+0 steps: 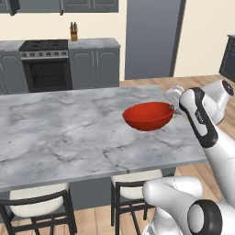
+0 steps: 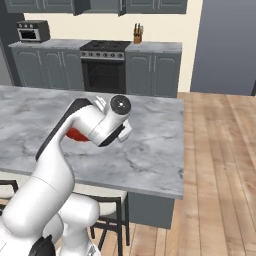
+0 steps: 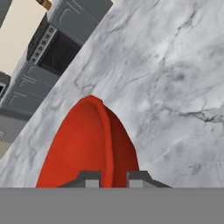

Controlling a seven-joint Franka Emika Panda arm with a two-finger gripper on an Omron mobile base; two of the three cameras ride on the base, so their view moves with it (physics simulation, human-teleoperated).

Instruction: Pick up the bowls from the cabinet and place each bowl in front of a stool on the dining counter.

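Note:
A glossy red bowl (image 1: 149, 115) hangs slightly tilted over the right part of the dining counter (image 1: 59, 133). My gripper (image 1: 172, 108) is shut on its right rim. In the hand view the bowl's rim (image 3: 94, 140) runs up between the two fingertips (image 3: 89, 178) of the gripper (image 3: 113, 179), with marble beyond it. From the right base view only a red sliver of the bowl (image 2: 76, 134) shows behind my forearm. Two stools stand at the counter's near side, one at the left (image 1: 39, 202) and one under the bowl's end (image 1: 133, 183). Grey upper cabinets (image 1: 89, 4) line the top edge.
A stove (image 1: 45, 64) with grey lower cabinets and a knife block (image 1: 73, 31) stand against the far wall. A tall grey door (image 1: 151, 36) is at the back right, and a microwave (image 2: 32, 31) at the far left. Wooden floor lies to the counter's right.

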